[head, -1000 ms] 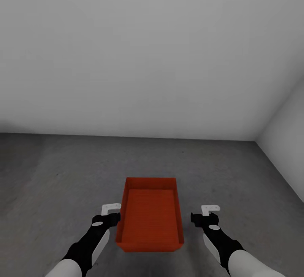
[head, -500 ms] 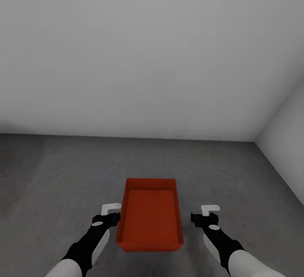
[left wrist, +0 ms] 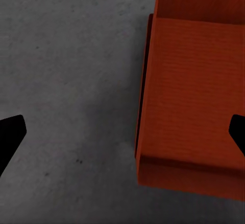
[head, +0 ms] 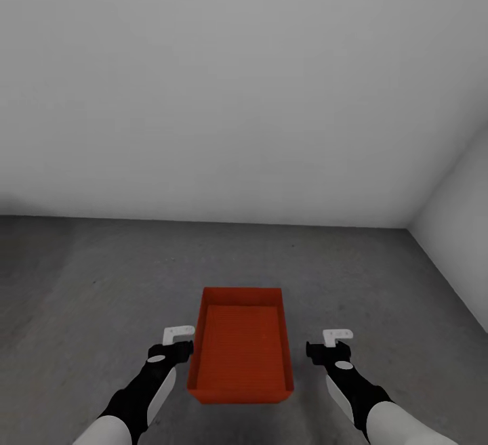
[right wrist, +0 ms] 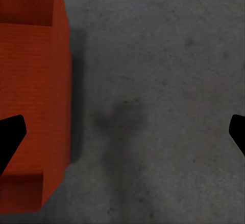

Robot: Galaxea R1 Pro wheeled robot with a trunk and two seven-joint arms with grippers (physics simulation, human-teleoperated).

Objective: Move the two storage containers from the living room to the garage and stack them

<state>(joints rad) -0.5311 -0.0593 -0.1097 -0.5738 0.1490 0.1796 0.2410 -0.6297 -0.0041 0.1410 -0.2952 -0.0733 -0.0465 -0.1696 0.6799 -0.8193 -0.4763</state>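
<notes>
head view: one storage container (head: 240, 353) sits on another on the dark grey floor (head: 81, 282), long axis running away from the robot, between the spread, empty left end effector (head: 180, 341) and right end effector (head: 325, 345); the left looks nearer its wall.

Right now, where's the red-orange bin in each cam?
Head view: storage container low centre, on another on the dark grey floor between both arms.
Left wrist view: container along the right side.
Right wrist view: container along the left edge.
Shared landmark: the container's long side wall against the grey floor.
</notes>
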